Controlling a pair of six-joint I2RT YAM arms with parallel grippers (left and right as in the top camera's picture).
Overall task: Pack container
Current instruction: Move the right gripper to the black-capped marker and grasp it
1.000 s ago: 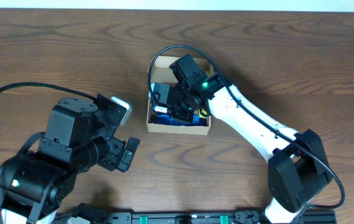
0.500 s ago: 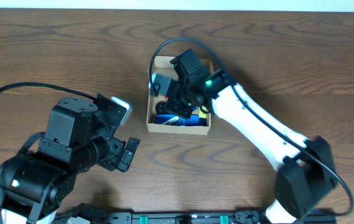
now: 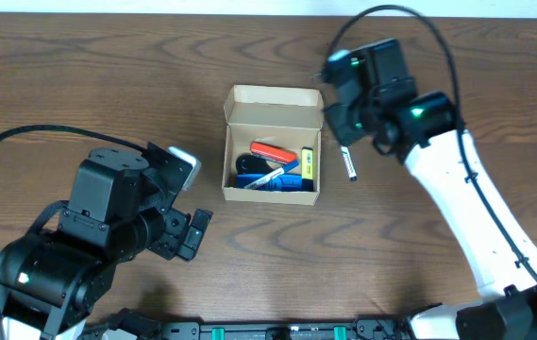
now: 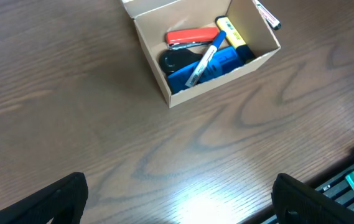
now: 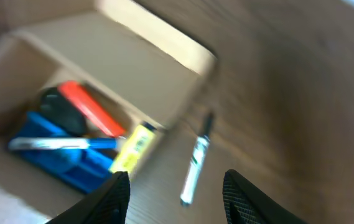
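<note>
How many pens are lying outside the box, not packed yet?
1. A white pen with dark ends lies on the table, close beside the right wall of the open cardboard box. Another could be hidden where the cameras cannot see.

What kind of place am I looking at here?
Likely a robotics lab bench: two black and white arms at a wooden table, with a cardboard box of pens.
</note>
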